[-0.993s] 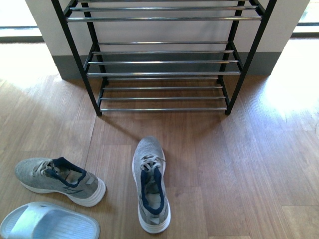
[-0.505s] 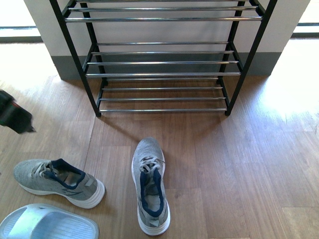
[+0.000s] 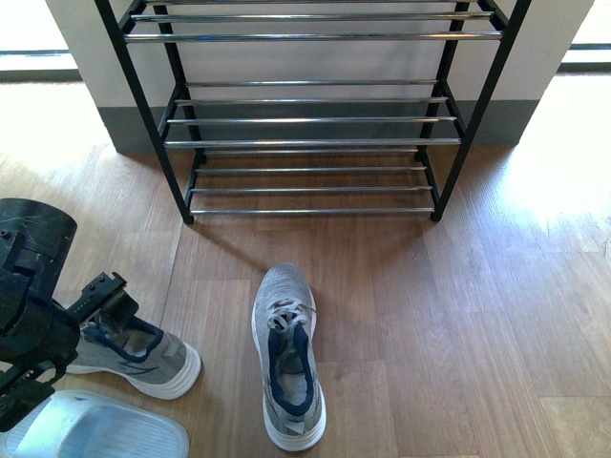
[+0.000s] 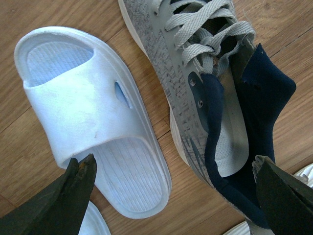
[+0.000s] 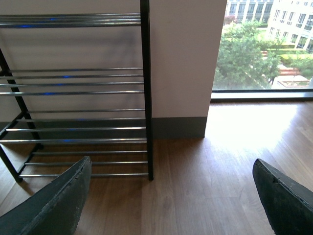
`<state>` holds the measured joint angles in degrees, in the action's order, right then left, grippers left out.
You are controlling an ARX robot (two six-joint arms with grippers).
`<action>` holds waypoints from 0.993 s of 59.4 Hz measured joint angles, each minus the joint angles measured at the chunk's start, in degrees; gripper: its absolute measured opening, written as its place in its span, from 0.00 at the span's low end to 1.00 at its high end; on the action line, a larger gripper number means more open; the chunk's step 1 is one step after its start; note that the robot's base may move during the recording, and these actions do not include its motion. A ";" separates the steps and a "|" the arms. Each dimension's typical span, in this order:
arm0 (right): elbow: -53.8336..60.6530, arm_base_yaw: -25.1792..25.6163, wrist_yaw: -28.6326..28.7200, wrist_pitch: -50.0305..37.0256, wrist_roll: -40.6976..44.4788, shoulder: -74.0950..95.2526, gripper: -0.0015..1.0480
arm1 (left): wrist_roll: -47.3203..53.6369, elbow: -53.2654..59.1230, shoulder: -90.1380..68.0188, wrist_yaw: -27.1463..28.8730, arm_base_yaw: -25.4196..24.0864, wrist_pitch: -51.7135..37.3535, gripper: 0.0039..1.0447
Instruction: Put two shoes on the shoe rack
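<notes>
Now the left end effector (image 4: 173,169) hangs spread wide right over the grey sneaker (image 4: 195,88) lying on the floor (image 3: 430,315) beside the blue slide (image 4: 93,122), its long axis roughly crosswise to the jaws; the right end effector (image 5: 171,181), open too, faces the shoe rack (image 3: 305,119), well away

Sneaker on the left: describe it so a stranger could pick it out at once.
From the shoe rack, come forward and left across the wooden floor. The sneaker lies partly hidden by the left arm, next to a pale blue slide. Unlike the other sneaker, which points at the rack, it lies crosswise.
</notes>
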<state>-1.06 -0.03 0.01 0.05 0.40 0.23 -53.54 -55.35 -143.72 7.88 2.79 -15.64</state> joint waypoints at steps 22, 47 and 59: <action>-0.02 0.00 -0.02 0.00 0.00 0.00 0.91 | 0.79 -7.15 -6.91 2.45 0.20 3.28 0.91; 0.00 0.00 0.00 0.00 0.00 0.00 0.91 | 2.89 -14.27 -13.33 5.22 -0.55 5.57 0.58; -0.02 0.00 0.00 0.00 0.00 0.00 0.91 | 2.97 -14.88 -13.92 5.62 -1.05 5.57 0.24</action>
<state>-1.08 -0.03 0.01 0.05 0.40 0.23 -50.57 -70.24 -157.64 13.50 1.74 -10.07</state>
